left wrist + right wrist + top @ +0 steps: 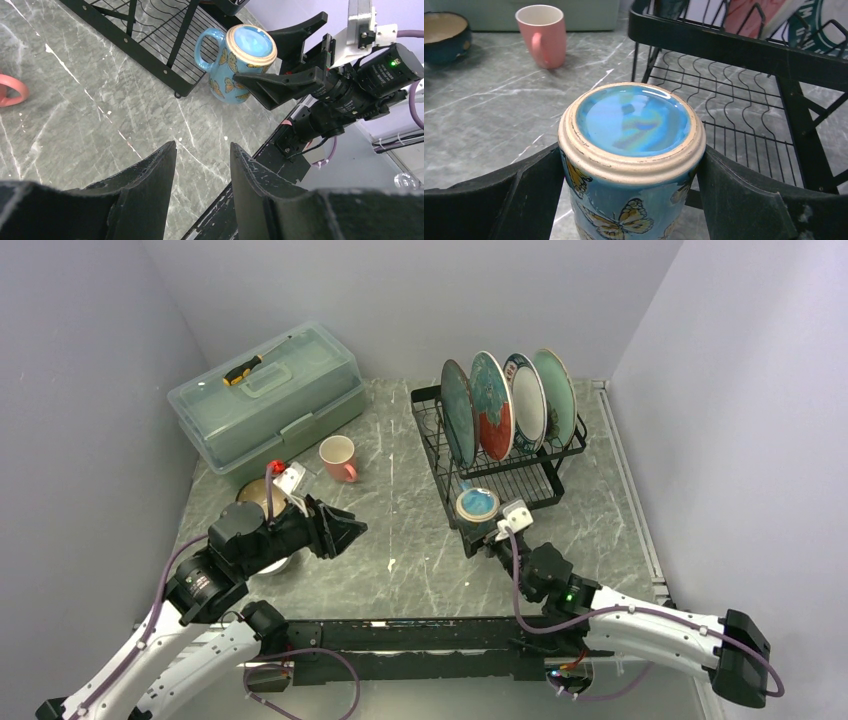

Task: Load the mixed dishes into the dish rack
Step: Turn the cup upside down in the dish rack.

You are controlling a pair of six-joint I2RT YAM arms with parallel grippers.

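Right gripper (631,150): jaws spread wide around the blue mug (631,150), one finger on each side of its wall. Both pads look pressed against it in a grip, though the wrist view is too close to judge how firm the contact is.
Blue mug: upside down, its glossy blue base facing up with a tan ring around it and butterflies on its side. It is at the front left corner of the dish rack (734,50), outside the wire frame. In the left wrist view its handle points toward the rack and its mouth is above the table (400,530).
Left gripper (203,146): jaws partly open with nothing between them, only bare tabletop showing in the gap. It hangs over the middle of the table, well apart from the mug and pointing toward it.
Dish rack: black wire, at the far right of the table, its lower shelf bare behind the mug.
Plates: four stand upright side by side in the top slots. From left they are the teal plate (458,412), the teal-and-red plate (492,405), the white dark-rimmed plate (527,402) and the pale green plate (555,395).
Pink mug (338,458): upright on the table, near the green box (268,400) and well apart from the rack.
Bowl (444,35): dark outside and tan inside, on the table left of the pink mug.
Screwdriver (247,368): lying on the lid of the green box.
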